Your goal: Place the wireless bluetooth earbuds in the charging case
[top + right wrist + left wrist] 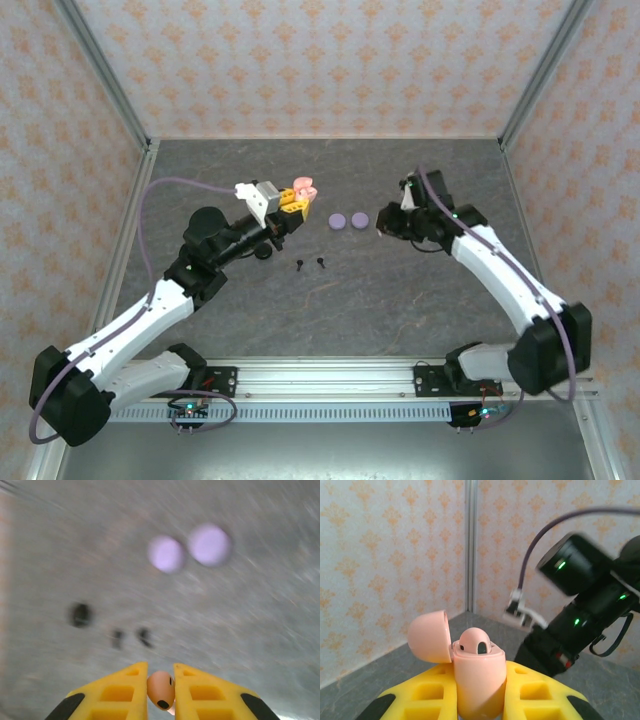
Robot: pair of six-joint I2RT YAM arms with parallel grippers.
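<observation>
Top view, left gripper: raised over the middle of the table, yellow fingers closed on the pink charging case. I can't tell from here if the lid is up.
Top view, right gripper: right of the case, with dark, small tips. I can't make out what sits between them.
Top view, table: the left lilac disc and right lilac disc lie side by side between the grippers. Nearer lie the first black earbud and second black earbud, just apart. A black round thing is partly hidden under the left arm.
Left wrist view, left gripper: pinching the pink charging case by its body, whose bottom is cut off at the frame edge.
Left wrist view, case: the lid is swung open to the left. A seated pink bud shows its rounded top and a dark oval. I can't see the second socket.
Left wrist view, right arm: beyond, blurred and black with green lights, its tips lost.
Right wrist view, right gripper: pressed onto a pink earbud.
Right wrist view, table: all blurred. The lilac discs are pale blobs, and the black round thing and black earbuds are smudges.
</observation>
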